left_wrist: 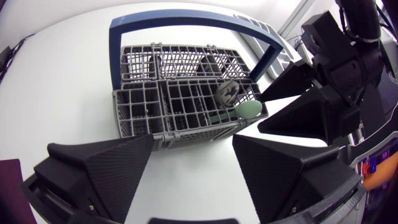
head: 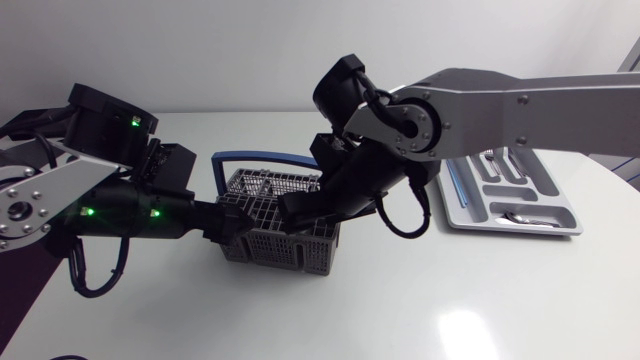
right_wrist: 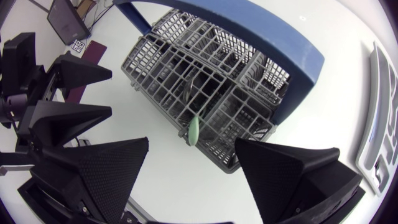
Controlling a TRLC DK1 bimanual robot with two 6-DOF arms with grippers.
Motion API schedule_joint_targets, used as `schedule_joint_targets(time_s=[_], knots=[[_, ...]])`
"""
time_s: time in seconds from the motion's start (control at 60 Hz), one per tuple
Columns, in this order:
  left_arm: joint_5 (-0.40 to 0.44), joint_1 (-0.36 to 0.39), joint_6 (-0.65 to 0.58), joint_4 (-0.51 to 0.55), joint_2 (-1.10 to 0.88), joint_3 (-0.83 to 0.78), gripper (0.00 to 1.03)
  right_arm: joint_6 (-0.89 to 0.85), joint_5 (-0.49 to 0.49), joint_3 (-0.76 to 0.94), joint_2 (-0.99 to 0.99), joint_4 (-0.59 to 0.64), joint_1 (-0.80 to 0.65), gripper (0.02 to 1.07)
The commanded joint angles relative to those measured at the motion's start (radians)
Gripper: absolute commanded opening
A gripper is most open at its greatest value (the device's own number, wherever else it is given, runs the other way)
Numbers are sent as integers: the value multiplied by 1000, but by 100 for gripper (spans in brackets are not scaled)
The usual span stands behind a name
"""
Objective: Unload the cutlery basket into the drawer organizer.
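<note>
The grey wire cutlery basket with a blue arched handle stands at the table's middle. A pale green-handled utensil leans in one corner compartment, beside a metal piece. My left gripper is open just short of the basket's left wall, nothing between its fingers. My right gripper hangs open over the basket's right corner, above the green utensil, touching nothing. The grey drawer organizer lies at the right with some cutlery in its slots.
The two grippers face each other closely across the basket; the left gripper's fingers show beside it in the right wrist view. The organizer's edge lies beyond the basket handle. Bare white table spreads in front.
</note>
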State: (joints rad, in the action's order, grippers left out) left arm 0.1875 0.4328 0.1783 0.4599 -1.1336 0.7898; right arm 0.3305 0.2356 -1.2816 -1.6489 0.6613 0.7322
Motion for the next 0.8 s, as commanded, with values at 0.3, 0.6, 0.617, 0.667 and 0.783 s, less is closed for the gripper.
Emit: schedule_joint_targets(time_s=[0.3, 0.6, 0.617, 0.667, 0.783], knots=[[20, -9, -45, -44, 14, -55, 92, 260, -24, -32, -25, 21, 12, 97], [78, -43, -89, -73, 29, -83, 92, 321, -38, -78, -48, 57, 39, 82], [82, -45, -91, -75, 31, -83, 92, 323, -41, -78, -51, 58, 42, 80], [95, -52, -94, -78, 32, -84, 92, 328, -53, -81, -55, 58, 45, 73], [104, -55, -100, -84, 35, -87, 92, 346, -81, -82, -60, 58, 56, 58]])
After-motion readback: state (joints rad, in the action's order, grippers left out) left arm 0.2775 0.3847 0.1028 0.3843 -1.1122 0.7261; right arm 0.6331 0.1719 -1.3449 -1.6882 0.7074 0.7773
